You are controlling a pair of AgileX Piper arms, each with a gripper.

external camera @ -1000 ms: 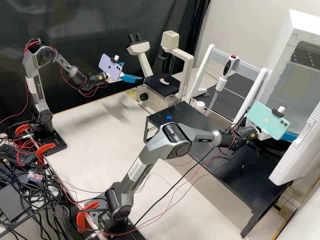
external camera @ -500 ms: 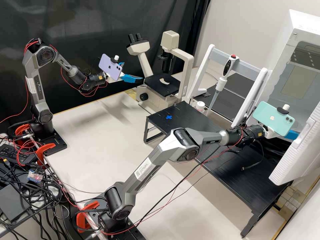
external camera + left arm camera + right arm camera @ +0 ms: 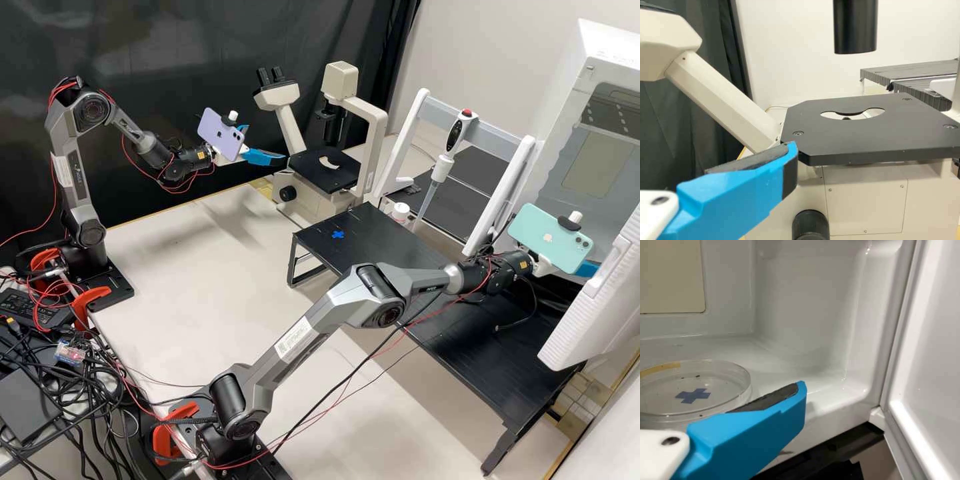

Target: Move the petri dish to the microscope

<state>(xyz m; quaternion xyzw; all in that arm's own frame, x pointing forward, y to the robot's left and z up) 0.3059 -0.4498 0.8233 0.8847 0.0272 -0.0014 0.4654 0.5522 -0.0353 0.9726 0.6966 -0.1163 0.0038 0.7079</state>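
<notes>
Resting inside the white cabinet [image 3: 555, 110], well apart from the microscope [image 3: 340, 107], the petri dish [image 3: 720, 400] shows in the right wrist view as a clear round dish with a blue cross seen through it. The cabinet door [image 3: 610, 293] stands open. The right tool [image 3: 587, 269] is at the cabinet, the far side of the black stand [image 3: 393, 250] from the microscope. It is spread wide, with one blue finger [image 3: 752, 437] in front of part of the dish and its dark pad uncovered. It has nothing gripped; whether that finger touches the dish I cannot tell.

The left tool [image 3: 267, 143] is just beside the microscope's black stage [image 3: 865, 135], on the eyepiece side. Its two blue fingers are well apart, and it holds nothing. I cannot tell whether it touches the stage. The stage has a round opening and no dish on it.

The pale table [image 3: 200, 267] carries the arms and the black stand, one end of which is close to the microscope and has a blue cross mark [image 3: 338, 235] on top. Between the microscope and the cabinet, a pipette [image 3: 448, 157] hangs upright in a white frame [image 3: 413, 127].
</notes>
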